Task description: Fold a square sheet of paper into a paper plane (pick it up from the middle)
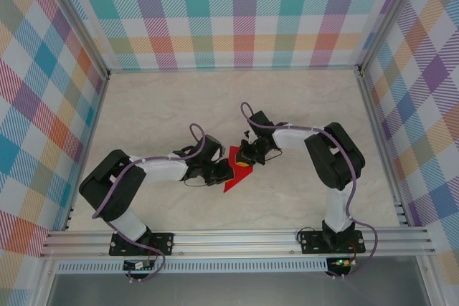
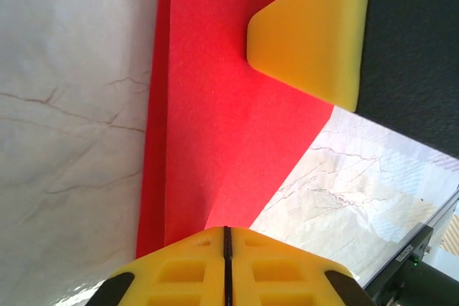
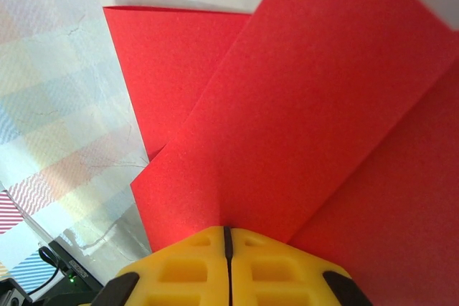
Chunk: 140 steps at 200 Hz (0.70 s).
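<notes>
The square sheet of paper (image 1: 231, 181) is bright red and lies folded in overlapping layers on the table, between both grippers. My left gripper (image 1: 223, 172) is shut, its yellow tips (image 2: 227, 228) touching the sheet's (image 2: 215, 105) near edge, where a small ridge rises. My right gripper (image 1: 246, 163) is shut too, its tips (image 3: 227, 228) resting on a folded flap (image 3: 308, 120). One of its yellow fingers (image 2: 308, 41) lies flat on the paper in the left wrist view. I cannot tell whether either pair pinches paper. A finished paper plane is out of view.
The pale marbled table top (image 1: 179, 105) stretches behind and beside the arms. Checked walls (image 1: 237, 12) close in the back and both sides. An aluminium rail (image 1: 237, 238) runs along the near edge, where both arm bases are bolted.
</notes>
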Tool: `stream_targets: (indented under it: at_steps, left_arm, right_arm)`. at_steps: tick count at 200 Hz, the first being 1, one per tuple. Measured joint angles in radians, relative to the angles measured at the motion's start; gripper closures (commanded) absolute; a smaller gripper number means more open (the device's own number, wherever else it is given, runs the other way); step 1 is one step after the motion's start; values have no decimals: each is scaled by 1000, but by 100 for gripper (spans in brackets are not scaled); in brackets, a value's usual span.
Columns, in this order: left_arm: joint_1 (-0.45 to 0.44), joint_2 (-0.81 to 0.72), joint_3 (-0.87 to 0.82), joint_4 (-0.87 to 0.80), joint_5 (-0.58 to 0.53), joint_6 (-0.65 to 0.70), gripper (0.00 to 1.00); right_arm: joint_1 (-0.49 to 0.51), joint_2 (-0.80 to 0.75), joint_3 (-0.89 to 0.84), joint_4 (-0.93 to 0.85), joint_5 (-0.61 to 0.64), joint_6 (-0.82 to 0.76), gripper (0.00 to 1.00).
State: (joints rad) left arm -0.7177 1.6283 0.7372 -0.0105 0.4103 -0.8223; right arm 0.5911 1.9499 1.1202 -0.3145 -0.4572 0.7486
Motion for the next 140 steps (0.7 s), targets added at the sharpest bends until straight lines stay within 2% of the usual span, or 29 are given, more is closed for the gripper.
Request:
stream_targets:
  at_steps: [102, 140]
  left_arm:
    - [0, 22, -1, -29, -11, 0, 93]
    - [-2, -10, -2, -40, -7, -1, 91]
  right_arm:
    - [0, 2, 3, -6, 2, 1, 94]
    - [0, 2, 3, -6, 2, 0, 94]
